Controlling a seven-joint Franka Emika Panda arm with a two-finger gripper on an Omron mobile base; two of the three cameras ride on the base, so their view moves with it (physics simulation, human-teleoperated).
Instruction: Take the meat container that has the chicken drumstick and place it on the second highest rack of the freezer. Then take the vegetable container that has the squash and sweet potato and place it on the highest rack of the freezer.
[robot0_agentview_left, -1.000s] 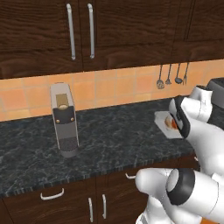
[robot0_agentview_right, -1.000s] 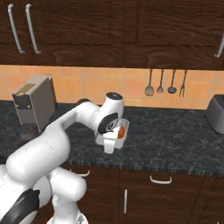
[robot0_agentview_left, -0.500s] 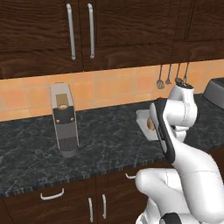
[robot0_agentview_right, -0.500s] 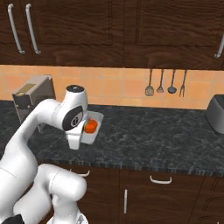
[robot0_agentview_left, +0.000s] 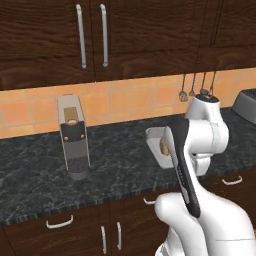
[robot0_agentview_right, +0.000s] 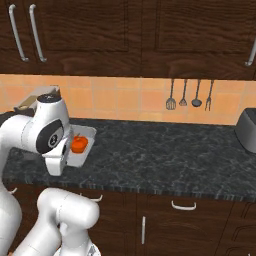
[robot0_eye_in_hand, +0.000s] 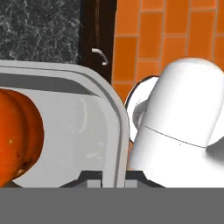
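A shallow white tray (robot0_agentview_right: 86, 145) is seen held up in front of the arm, above the near part of the dark counter (robot0_agentview_right: 165, 155). In the right base view the squash (robot0_agentview_right: 79, 144) lies in the tray, red-orange and round, partly hidden behind the white wrist. In the left base view the same tray (robot0_agentview_left: 154, 141) is seen from the other side, with a tan-brown lump, the sweet potato (robot0_agentview_left: 163, 145), showing at its inner edge just beside the arm's dark link. In the hand view the tray's rim (robot0_eye_in_hand: 114, 127) curves across the picture very close to the camera, and the squash (robot0_eye_in_hand: 17, 135) is seen large at the left, resting on the tray floor.

The gripper (robot0_eye_in_hand: 106, 176) is pressed together on the tray rim: the rim is seen passing down between the two dark finger tips at the bottom of the hand view, with the jaws narrow on either side of it. In the base views the fingers themselves are hidden behind the wrist and the tray.

A grey coffee machine (robot0_agentview_left: 73, 136) stands upright on the counter, well apart from the tray, to its left in the left base view. Hanging utensils (robot0_agentview_right: 190, 95) are fixed on the orange tiled wall, and dark wooden cabinets (robot0_agentview_left: 90, 35) with bar handles are seen above the counter.
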